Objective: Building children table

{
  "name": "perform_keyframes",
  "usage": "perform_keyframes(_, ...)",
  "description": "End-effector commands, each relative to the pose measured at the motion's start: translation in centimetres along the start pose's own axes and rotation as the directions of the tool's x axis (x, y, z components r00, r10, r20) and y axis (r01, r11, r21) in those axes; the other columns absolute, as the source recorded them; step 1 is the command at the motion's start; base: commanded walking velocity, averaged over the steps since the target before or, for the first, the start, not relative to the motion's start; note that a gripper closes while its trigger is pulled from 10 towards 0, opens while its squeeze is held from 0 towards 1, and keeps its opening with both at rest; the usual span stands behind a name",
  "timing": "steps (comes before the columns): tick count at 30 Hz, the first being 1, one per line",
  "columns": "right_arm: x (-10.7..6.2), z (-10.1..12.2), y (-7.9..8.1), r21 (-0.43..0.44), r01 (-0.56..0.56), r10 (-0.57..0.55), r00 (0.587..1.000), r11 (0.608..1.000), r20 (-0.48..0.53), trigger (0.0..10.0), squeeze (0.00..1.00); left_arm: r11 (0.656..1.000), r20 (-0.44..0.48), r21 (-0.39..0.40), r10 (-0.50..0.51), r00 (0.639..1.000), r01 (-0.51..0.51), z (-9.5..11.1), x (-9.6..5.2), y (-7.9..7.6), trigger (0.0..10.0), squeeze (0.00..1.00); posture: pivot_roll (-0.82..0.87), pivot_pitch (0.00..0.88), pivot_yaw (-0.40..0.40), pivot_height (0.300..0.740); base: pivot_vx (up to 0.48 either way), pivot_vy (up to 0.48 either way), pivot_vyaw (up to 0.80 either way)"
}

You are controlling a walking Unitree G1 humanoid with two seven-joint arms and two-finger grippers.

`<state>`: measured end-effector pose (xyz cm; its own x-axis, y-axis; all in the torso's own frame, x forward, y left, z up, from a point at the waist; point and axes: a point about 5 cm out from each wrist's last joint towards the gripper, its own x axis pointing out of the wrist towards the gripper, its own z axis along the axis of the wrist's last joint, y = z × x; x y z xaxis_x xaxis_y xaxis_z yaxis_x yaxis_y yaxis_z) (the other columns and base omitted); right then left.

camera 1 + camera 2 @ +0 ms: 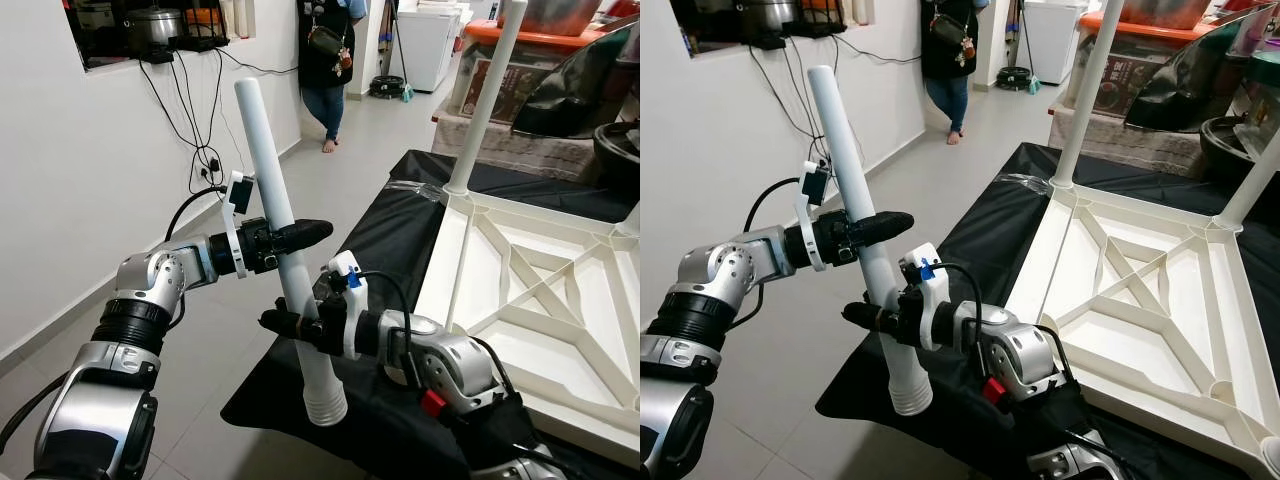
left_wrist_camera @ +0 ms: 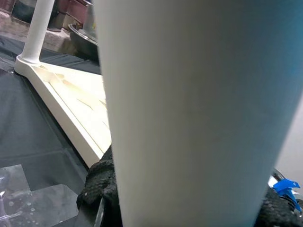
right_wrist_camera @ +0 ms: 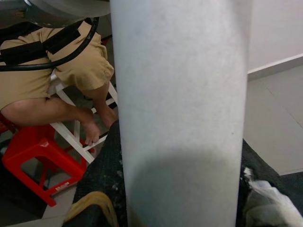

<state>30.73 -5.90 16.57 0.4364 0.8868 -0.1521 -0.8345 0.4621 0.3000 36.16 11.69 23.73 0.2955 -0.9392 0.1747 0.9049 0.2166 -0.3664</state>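
Risk: the smooth white leg [image 1: 290, 260] may slip or swing, since it leans and is held in the air beside the black cloth [image 1: 385, 235]. The left gripper [image 1: 285, 237] clamps the plastic tube mid-length; the right gripper [image 1: 290, 322] appears clenched lower, above the ribbed threaded end. Further right, the upturned ribbed top [image 1: 540, 300] lies flat, with legs already fitted

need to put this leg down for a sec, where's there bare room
Bare black cloth lies between the white table frame and the cloth's floor-side edge. The frame is crowded with ribs and standing legs. Both tools, left and right, hold the white leg.
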Motion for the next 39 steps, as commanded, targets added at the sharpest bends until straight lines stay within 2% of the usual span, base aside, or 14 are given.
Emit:
perform_keyframes(1,0.5,0.2,0.5,-0.005,-0.017,0.017,1.000,1.000,0.023,0.0,0.00,0.998,0.016,0.021,-0.059,0.998,0.059,0.4,1.2,-0.6,10.0,0.00,0.01,0.000,-0.008,0.740,0.000,0.000,0.00)
perform_keyframes(10,0.1,0.2,-0.2,-0.003,0.036,-0.036,0.999,0.999,0.025,0.0,0.00,0.997,0.056,0.064,-0.040,0.998,0.036,1.0,1.4,-0.4,10.0,0.00,0.01,0.000,-0.012,0.740,0.000,0.000,0.00)
perform_keyframes(11,0.1,0.3,-0.3,-0.001,0.043,-0.043,0.999,0.999,0.027,0.0,0.00,0.997,0.064,0.069,-0.045,0.997,0.041,1.1,1.3,-0.5,10.0,1.00,0.01,0.000,-0.013,0.740,0.000,0.000,0.00)
perform_keyframes(19,-0.4,0.7,-1.2,-0.004,0.091,-0.091,0.995,0.996,0.043,0.0,0.00,0.990,0.066,0.085,-0.119,0.991,0.113,1.6,0.9,-1.4,10.0,1.00,0.01,0.000,-0.020,0.740,0.000,0.000,0.00)
perform_keyframes(21,-1.1,1.7,-2.5,-0.009,0.162,-0.160,0.983,0.987,0.085,0.0,0.00,0.990,0.083,0.101,-0.107,0.991,0.098,2.0,0.2,-1.6,10.0,1.00,0.02,0.000,-0.024,0.740,0.000,0.000,0.00)
perform_keyframes(27,-2.1,2.8,-3.7,-0.006,0.224,-0.222,0.967,0.975,0.127,0.0,0.00,0.990,0.098,0.112,-0.098,0.990,0.087,2.3,-0.7,-2.0,10.0,1.00,0.02,0.000,-0.028,0.740,0.000,0.000,0.00)
perform_keyframes(28,-2.8,3.4,-4.3,-0.004,0.253,-0.249,0.957,0.968,0.148,0.0,0.00,0.989,0.105,0.113,-0.106,0.989,0.094,2.4,-1.2,-2.4,10.0,0.78,0.02,0.000,-0.028,0.740,0.000,0.000,0.00)
perform_keyframes(29,-2.8,3.4,-4.3,-0.004,0.253,-0.249,0.957,0.968,0.148,0.0,0.00,0.989,0.105,0.113,-0.106,0.989,0.094,2.4,-1.2,-2.4,10.0,0.78,0.02,0.000,-0.028,0.740,0.000,0.000,0.00)
perform_keyframes(30,-3.6,4.1,-5.0,0.000,0.285,-0.281,0.944,0.959,0.172,0.0,0.00,0.987,0.113,0.119,-0.120,0.986,0.107,2.4,-1.8,-2.9,10.0,0.00,0.03,0.000,-0.032,0.740,0.000,0.000,0.00)
perform_keyframes(32,-4.7,4.9,-5.9,0.005,0.325,-0.320,0.927,0.946,0.197,0.0,0.00,0.984,0.120,0.129,-0.141,0.983,0.126,2.3,-2.3,-3.8,10.0,0.00,0.03,0.000,-0.037,0.740,0.000,0.000,0.00)
perform_keyframes(34,-4.7,4.9,-5.9,0.005,0.325,-0.320,0.927,0.946,0.197,0.0,0.00,0.984,0.120,0.129,-0.141,0.983,0.126,2.3,-2.3,-3.8,10.0,0.00,0.03,0.000,-0.037,0.740,0.000,0.000,0.00)
perform_keyframes(35,-6.6,6.3,-7.3,0.014,0.392,-0.384,0.892,0.920,0.239,0.0,0.00,0.976,0.133,0.153,-0.178,0.975,0.158,2.2,-2.9,-5.3,10.0,0.00,0.04,0.000,-0.045,0.740,0.000,0.000,0.00)
perform_keyframes(37,-7.4,6.9,-7.9,0.016,0.420,-0.410,0.875,0.907,0.257,0.0,0.00,0.973,0.141,0.165,-0.186,0.972,0.162,2.1,-3.2,-5.9,10.0,0.00,0.04,0.000,-0.045,0.740,0.000,0.000,0.00)
perform_keyframes(39,-7.4,6.9,-7.9,0.016,0.420,-0.410,0.875,0.907,0.257,0.0,0.00,0.973,0.141,0.165,-0.186,0.972,0.162,2.1,-3.2,-5.9,10.0,0.00,0.04,0.000,-0.045,0.740,0.000,0.000,0.00)
